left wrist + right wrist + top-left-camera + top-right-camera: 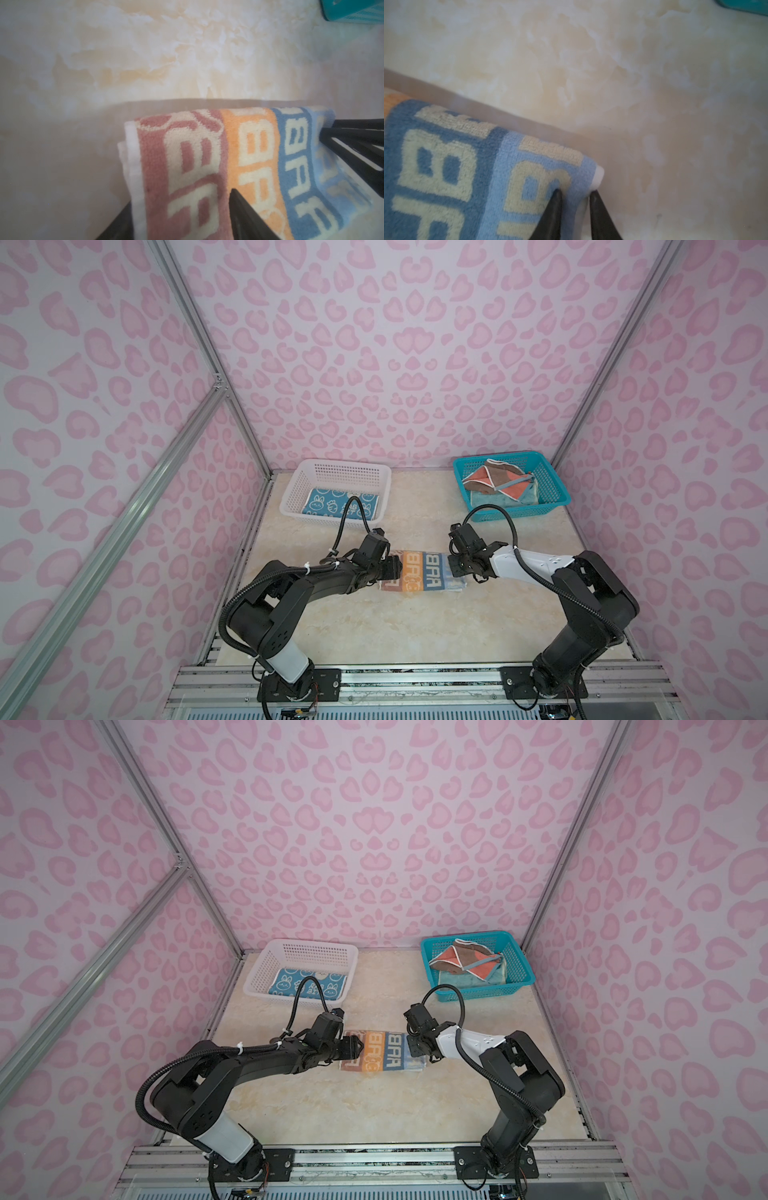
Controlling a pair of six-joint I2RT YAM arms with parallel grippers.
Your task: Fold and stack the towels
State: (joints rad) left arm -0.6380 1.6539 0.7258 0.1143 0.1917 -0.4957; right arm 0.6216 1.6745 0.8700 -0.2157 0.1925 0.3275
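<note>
Overhead, both top views show a marble-patterned table [415, 626] inside pink leopard-print walls [374, 364], the striped lettered towel [419, 572] folded at its middle. Left wrist view: the left claw [180, 199] straddles its fuzzy pink end, grip unclear. Right wrist view: the right claw [576, 193] is clamped on the pale-blue edge.

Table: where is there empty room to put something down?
Two bare patches: the strip of table between the white basket and the teal basket, and the wide stretch between the lettered towel and the front metal rail. The middle is crowded: the left end effector and right end effector meet at that towel.
</note>
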